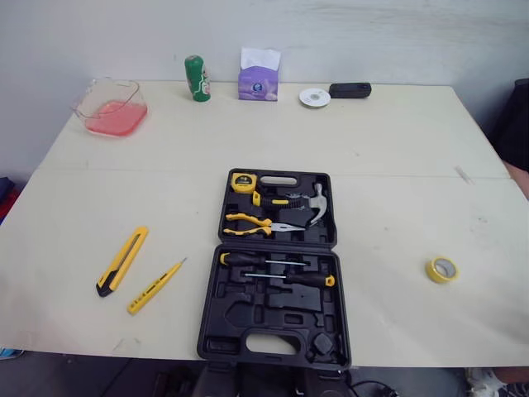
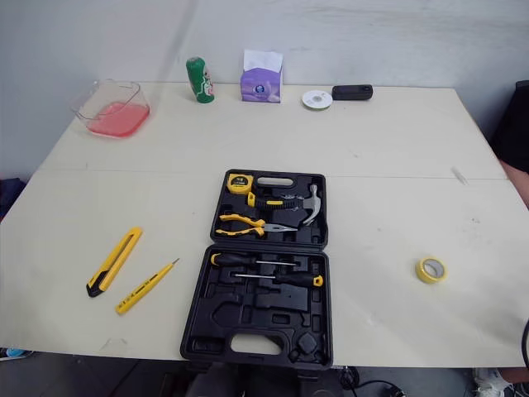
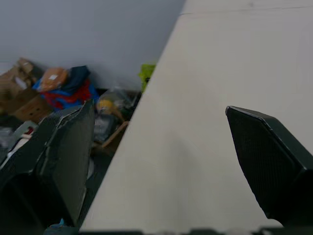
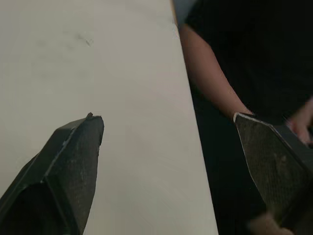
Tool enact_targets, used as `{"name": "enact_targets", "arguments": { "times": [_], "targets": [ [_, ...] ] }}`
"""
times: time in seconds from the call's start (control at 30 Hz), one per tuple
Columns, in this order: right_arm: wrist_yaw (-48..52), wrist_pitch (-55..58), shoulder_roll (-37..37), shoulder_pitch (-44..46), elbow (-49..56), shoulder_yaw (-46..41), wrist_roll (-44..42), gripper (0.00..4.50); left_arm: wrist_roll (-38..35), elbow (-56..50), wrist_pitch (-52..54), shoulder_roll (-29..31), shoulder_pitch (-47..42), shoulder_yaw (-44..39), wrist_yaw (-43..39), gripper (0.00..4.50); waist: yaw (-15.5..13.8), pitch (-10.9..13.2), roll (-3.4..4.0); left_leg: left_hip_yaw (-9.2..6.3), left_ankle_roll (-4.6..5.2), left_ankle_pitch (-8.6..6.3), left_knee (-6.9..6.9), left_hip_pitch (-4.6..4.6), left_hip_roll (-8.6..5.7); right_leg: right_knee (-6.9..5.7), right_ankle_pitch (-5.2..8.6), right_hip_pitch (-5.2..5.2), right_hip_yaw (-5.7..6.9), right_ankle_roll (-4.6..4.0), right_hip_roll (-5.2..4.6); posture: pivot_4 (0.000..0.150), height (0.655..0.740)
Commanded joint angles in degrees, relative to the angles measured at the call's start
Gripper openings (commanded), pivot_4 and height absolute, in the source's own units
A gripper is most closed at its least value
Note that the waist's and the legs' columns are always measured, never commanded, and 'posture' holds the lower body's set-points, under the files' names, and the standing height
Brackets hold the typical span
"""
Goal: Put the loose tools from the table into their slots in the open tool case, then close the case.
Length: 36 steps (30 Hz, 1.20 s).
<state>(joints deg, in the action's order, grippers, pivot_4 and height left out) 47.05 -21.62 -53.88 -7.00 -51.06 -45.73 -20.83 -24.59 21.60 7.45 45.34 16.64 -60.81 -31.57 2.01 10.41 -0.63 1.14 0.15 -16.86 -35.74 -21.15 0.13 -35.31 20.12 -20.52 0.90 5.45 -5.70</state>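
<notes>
Left gripper (image 3: 159, 107) hangs wide open and empty above the pale table's (image 1: 372, 141) left edge. On that side lie a flat yellow-and-black utility knife (image 1: 122, 260) and, just beside it, a slim yellow tester screwdriver (image 1: 155, 286) with a thin metal tip. At centre, the black moulded-plastic tool case (image 1: 248, 318) lies open, several slots bare. Well to its right sits a glossy yellow tape roll (image 1: 442, 269). Right gripper (image 4: 167, 117), likewise spread and empty, hovers by the right edge. No pick-up seems begun; the knife likely comes first, needing a low pinch across its narrow sides.
</notes>
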Motion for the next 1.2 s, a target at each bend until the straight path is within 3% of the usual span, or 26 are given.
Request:
{"name": "enact_targets", "arguments": {
  "times": [0.03,0.33,0.53,0.67,0.93,1.2],
  "targets": [
    [-3.0,-2.8,-2.4,-1.7,-2.5,-2.2,-0.2,4.43,-0.7,0.0,-0.8,0.0,1.4,-2.1,1.2,4.5,0.0,0.0,0.01,0.03,-0.13,-0.06,0.0,0.05,0.01,-0.01,-0.02,0.02,-0.04,0.03,0.0,0.15,0.74],
    [-2.9,-4.6,0.4,1.9,0.0,3.5,0.2,4.43,-2.4,-6.2,0.4,-0.5,-0.3,2.2,0.0,4.5,0.1,-0.1,0.0,0.21,-0.29,-0.11,-0.21,0.06,0.07,-0.14,-0.04,0.0,-0.25,-0.06,0.0,0.15,0.74],
    [5.0,-1.2,6.2,6.8,13.8,7.6,-6.0,4.43,-5.2,-11.3,1.0,-1.3,-1.8,3.3,-2.1,4.5,0.3,-0.1,0.05,0.23,-0.31,-0.12,-0.18,0.02,0.11,-0.14,-0.15,-0.07,-0.23,0.14,0.04,0.15,0.74],
    [6.5,3.6,10.6,12.4,25.4,11.1,-11.0,4.43,-8.0,-17.2,2.0,-0.9,0.6,4.3,-8.9,4.5,0.8,0.0,0.09,0.26,-0.19,-0.05,-0.2,-0.04,0.14,-0.16,-0.17,-0.11,-0.23,0.18,0.07,0.15,0.74],
    [16.6,14.9,13.8,15.8,47.6,24.8,-16.9,4.43,-15.4,-32.4,17.1,3.9,7.2,7.3,-18.8,4.5,0.3,0.0,0.15,0.15,-0.1,0.01,-0.21,-0.13,0.22,-0.18,-0.11,-0.15,-0.13,0.06,0.12,0.15,0.74],
    [21.9,25.8,12.9,16.5,59.6,30.6,-22.2,4.43,-20.7,-49.6,32.4,9.1,10.8,10.7,-19.8,4.5,-0.4,0.0,0.16,0.06,-0.15,-0.04,-0.13,-0.18,0.23,-0.1,0.0,-0.18,-0.03,-0.13,0.12,0.15,0.74]
  ]
}}
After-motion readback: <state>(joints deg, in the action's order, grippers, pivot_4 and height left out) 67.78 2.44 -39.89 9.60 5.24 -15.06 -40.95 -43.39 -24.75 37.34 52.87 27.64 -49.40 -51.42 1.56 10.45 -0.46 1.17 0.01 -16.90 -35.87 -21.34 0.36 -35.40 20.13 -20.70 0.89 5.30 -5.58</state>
